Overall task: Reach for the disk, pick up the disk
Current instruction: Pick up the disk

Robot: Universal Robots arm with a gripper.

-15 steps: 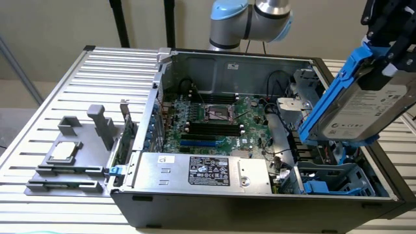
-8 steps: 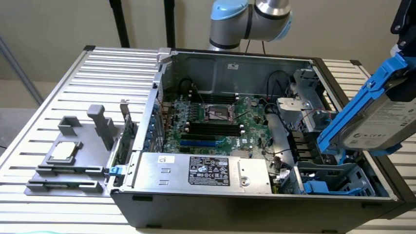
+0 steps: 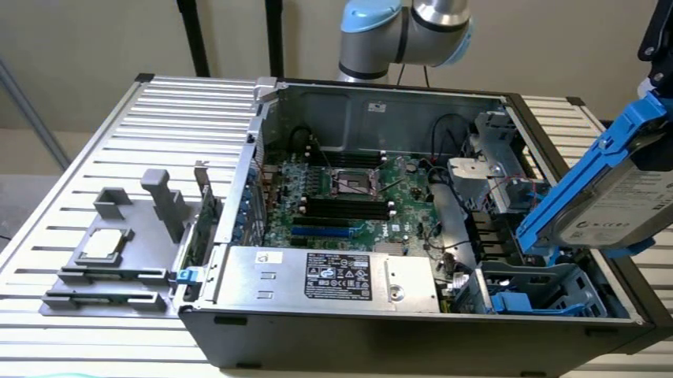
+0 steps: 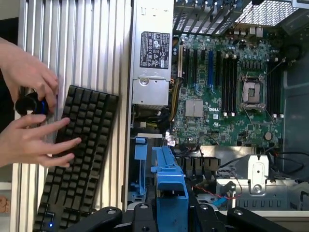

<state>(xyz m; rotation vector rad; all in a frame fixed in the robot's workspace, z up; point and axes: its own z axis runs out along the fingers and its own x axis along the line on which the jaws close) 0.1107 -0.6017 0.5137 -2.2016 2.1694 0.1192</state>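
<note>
Outside, in the exterior view, an open computer case [image 3: 421,236] lies on a slatted metal table [image 3: 189,118], its motherboard [image 3: 347,197] bare and a grey power supply [image 3: 326,276] with a black-and-white label along the case's near wall. The disk [image 3: 620,205], silver with a white label and framed in a blue caddy [image 3: 584,177], hangs tilted above the case's corner at the exterior view's right, lifted clear of the blue drive bay [image 3: 537,295] beneath it. A dark part of the tool [image 3: 657,35] shows above the disk at the picture's edge, and the arm's blue-and-silver joint [image 3: 405,35] stands behind the case's far wall. On the table's near corner at the exterior view's left sits a grey fixture [image 3: 116,252] carrying a small silver chip [image 3: 103,246]. Seen from the wrist, the gripper [image 4: 170,212] has its black fingers [image 4: 145,215] closed on either side of the caddy's blue end [image 4: 170,186], clamped on the disk, with the motherboard [image 4: 227,96] and power supply [image 4: 152,63] below. Beside the case, a black keyboard [image 4: 79,154] lies on the table, and a person's two hands [image 4: 29,111] are at its edge, one around a small dark round thing [image 4: 30,105].
</note>
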